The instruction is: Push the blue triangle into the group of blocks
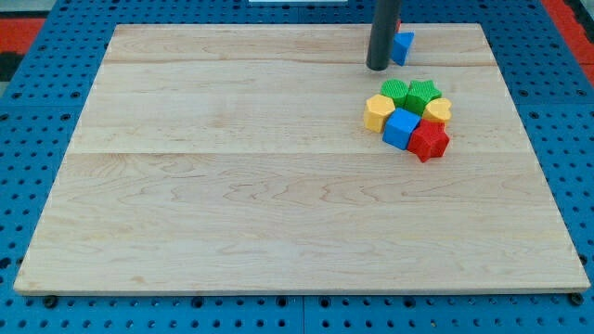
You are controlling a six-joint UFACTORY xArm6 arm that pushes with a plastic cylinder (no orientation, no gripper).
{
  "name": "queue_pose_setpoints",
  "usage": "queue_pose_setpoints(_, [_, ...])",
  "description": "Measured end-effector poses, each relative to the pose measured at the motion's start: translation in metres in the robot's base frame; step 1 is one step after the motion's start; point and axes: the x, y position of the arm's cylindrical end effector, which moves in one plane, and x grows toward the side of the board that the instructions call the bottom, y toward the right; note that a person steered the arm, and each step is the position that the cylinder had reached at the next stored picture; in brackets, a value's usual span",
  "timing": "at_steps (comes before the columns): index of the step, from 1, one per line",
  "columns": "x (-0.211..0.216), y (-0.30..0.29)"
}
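Note:
The blue triangle (pixel 403 46) lies near the view's top edge of the wooden board (pixel 232 186), partly hidden behind my rod. My tip (pixel 377 67) rests on the board just left of and slightly below the triangle, close to or touching it. Below it sits the group: a green round block (pixel 394 91), a green star (pixel 423 94), a yellow hexagon-like block (pixel 377 112), a yellow heart (pixel 437 110), a blue cube (pixel 402 128) and a red star (pixel 428 141), packed together. The triangle is apart from the group by a gap.
The board lies on a blue perforated table (pixel 28 139). Red patches (pixel 19 32) show at the view's top corners. The board's top edge runs just above the triangle.

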Motion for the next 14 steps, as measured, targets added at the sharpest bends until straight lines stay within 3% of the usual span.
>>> queue_pose_setpoints(2, [-0.046,-0.006])
queue_pose_setpoints(3, [-0.049,0.017])
queue_pose_setpoints(5, [-0.015,0.049])
queue_pose_setpoints(6, [-0.033,0.050])
queue_pose_setpoints(9, [-0.014,0.120])
queue_pose_setpoints(13, [0.039,0.091])
queue_pose_setpoints(14, [0.024,0.092])
